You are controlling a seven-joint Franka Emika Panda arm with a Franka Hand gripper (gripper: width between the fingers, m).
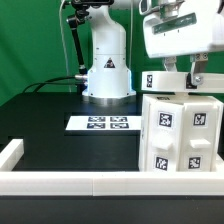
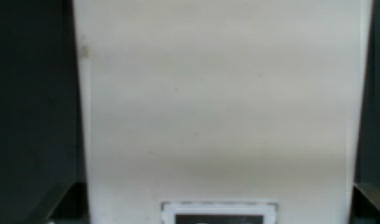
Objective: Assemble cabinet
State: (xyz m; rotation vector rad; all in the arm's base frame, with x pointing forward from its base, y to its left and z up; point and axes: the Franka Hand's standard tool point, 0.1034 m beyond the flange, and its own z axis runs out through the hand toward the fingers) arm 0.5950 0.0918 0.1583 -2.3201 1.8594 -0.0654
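The gripper [image 1: 182, 86] hangs over the top of the cabinet [image 1: 180, 135], its fingers [image 1: 167, 80] apart and pointing down, one on each side of a white piece at the cabinet's top edge. Whether they press on that piece I cannot tell. The big white hand above leaves the near finger in view, and the exterior view cuts the arm off at the upper edge.

The cabinet stands upright on the black table [image 1: 50, 135], at the exterior view's right, near the front rail. Its right side is just within the frame. In the wrist view a plain white panel of the cabinet [image 2: 213, 110] fills the middle, blurred, with dark strips on both sides. One tag [image 2: 213, 212] shows on it, cropped by the frame edge.

Labels now: no readable writing anywhere. On the cabinet's faces in the exterior view I count five black-and-white tags, one of them on top, plus two on the long white piece between the fingers. Their patterns can be told apart.

Further out, the marker board [image 1: 103, 123] lies flat at mid-table, well apart from the cabinet, carrying what looks like four tags. Behind it stands the white robot base [image 1: 106, 65], with a dark mark on its front that is too small to read. A low white rail [image 1: 50, 182] borders the table's front and turns up the exterior view's left.
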